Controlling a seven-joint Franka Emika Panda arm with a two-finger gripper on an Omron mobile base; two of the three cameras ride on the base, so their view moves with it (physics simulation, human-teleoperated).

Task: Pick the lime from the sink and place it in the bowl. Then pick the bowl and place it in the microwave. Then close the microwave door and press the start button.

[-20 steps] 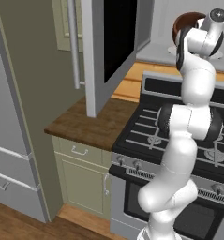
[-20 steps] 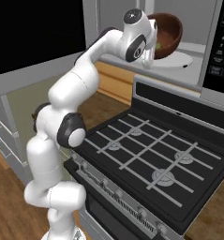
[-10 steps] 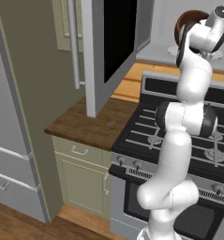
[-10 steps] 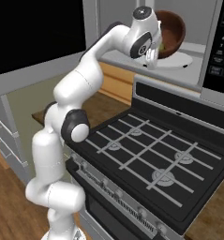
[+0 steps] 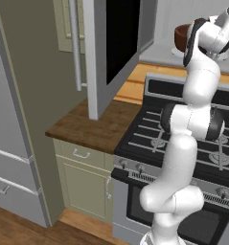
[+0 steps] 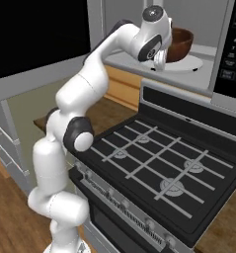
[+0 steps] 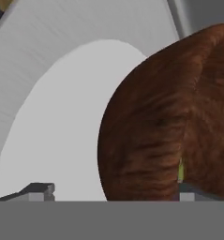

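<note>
The dark-brown bowl (image 6: 179,44) stands upright on the white turntable plate (image 6: 194,64) inside the microwave (image 6: 230,48). In the hand view the bowl (image 7: 155,117) looms close, its wall between my spread fingertips (image 7: 36,189). My gripper (image 6: 159,59) is open at the bowl's near rim. A thin green sliver (image 7: 180,169) at the bowl's inner edge looks like the lime, mostly hidden. The microwave door (image 5: 118,38) hangs wide open to the left. From the left base view the bowl (image 5: 179,36) peeks out behind my hand. The sink is out of view.
Below the microwave sits a black-topped range (image 6: 154,163) with grates and front knobs. A wooden counter (image 5: 87,127) lies left of it, under the open door. Grey fridge panels (image 5: 10,119) stand at the far left.
The jaws have spread wide and let go of the bowl, which now rests on the turntable. The arm's upper joints have shifted a little.
</note>
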